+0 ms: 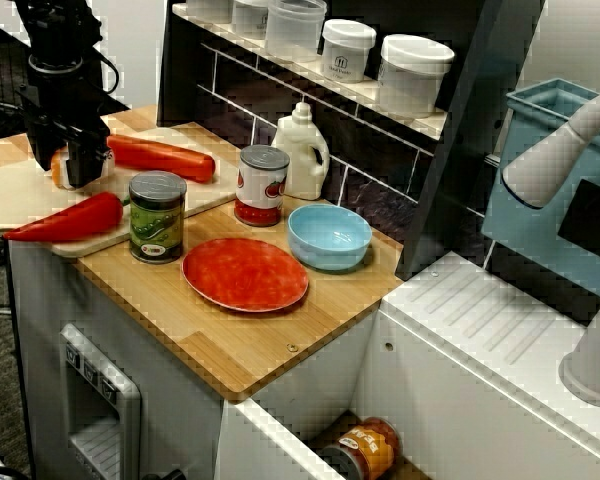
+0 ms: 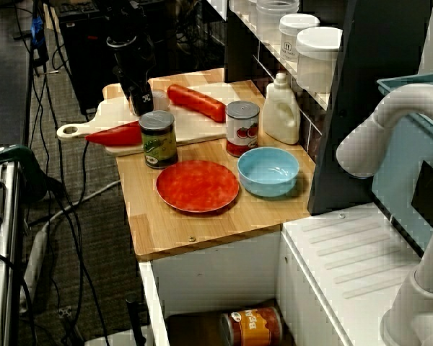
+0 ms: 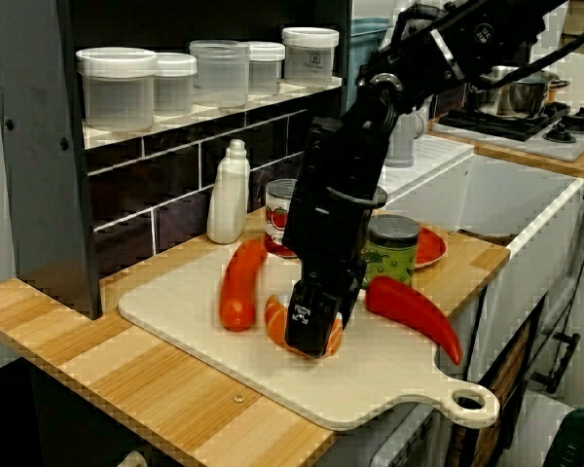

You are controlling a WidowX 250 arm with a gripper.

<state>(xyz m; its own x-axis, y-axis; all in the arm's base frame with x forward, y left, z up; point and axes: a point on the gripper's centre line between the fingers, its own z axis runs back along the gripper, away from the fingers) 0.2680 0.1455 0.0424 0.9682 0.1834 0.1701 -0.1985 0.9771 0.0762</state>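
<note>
A light bamboo countertop (image 1: 250,350) rests on a white toy-kitchen cabinet (image 2: 216,281). Behind it stands a dark shelf unit (image 1: 480,120) lined with dark tiles with pale grout (image 3: 156,195). Beside the countertop lie a white ribbed drainboard (image 1: 480,320) and a pale grey plastic faucet (image 2: 375,137). Black cables (image 2: 71,216) cross the dark grey carpet floor (image 2: 108,274).

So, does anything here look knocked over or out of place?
An orange-labelled can lies on its side in the open space below the counter; the green can and red can stand upright. Nothing looks spilled.
</note>
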